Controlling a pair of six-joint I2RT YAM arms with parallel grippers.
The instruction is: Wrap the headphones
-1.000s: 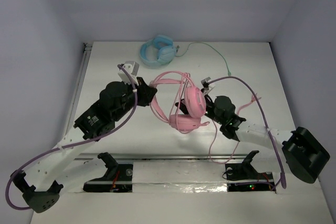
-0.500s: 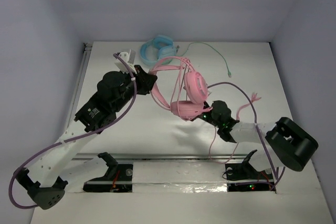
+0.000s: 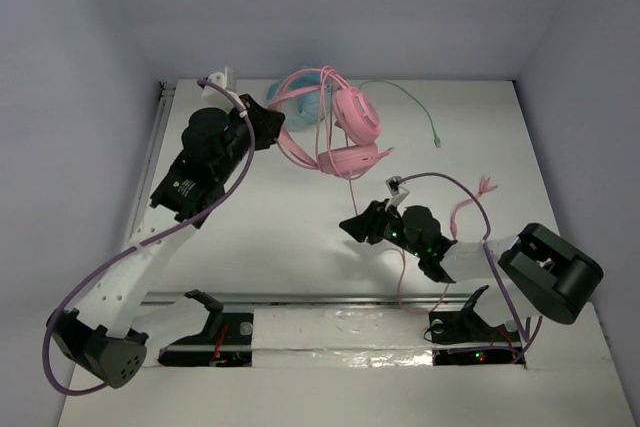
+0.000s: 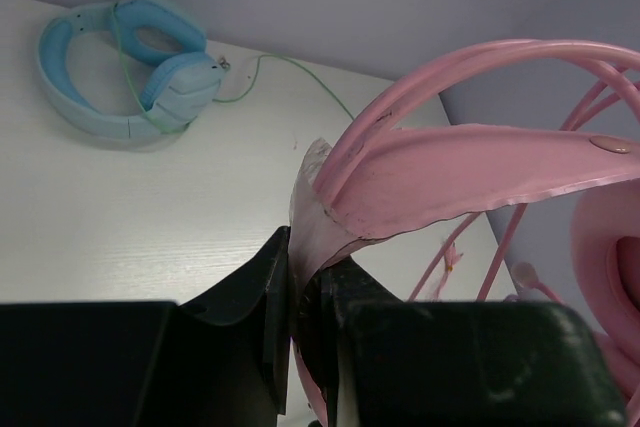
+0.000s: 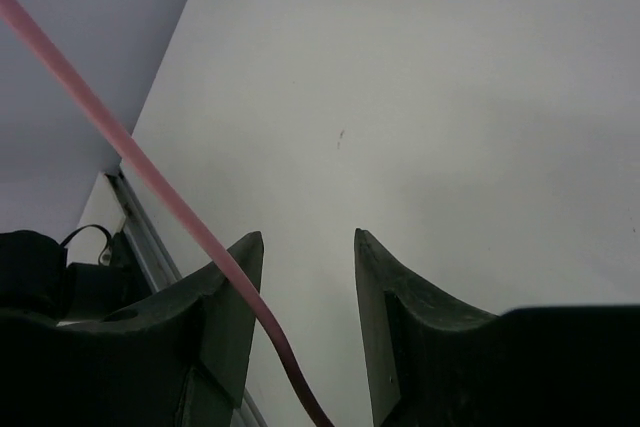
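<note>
The pink headphones (image 3: 355, 119) hang in the air over the back of the table. My left gripper (image 3: 275, 127) is shut on their headband (image 4: 480, 167), which is pinched between its fingers (image 4: 270, 277). The thin pink cable (image 3: 402, 282) drops from the ear cups toward the front of the table and loops off to the right. My right gripper (image 3: 358, 219) is open and empty, low over the table in front of the headphones and apart from them. In the right wrist view the cable (image 5: 150, 179) crosses in front of that gripper's left finger (image 5: 225, 297) and runs on down between the jaws.
The light blue headphones (image 4: 130, 67) lie at the back by the wall, mostly hidden behind the pink ones in the top view. Their green cable (image 3: 400, 97) trails to the right. A metal rail (image 3: 300, 299) runs along the front, with walls on three sides.
My left arm has lifted the pink headphones and carried them toward the back wall. My right gripper has drawn away from the ear cups, down toward the table.
</note>
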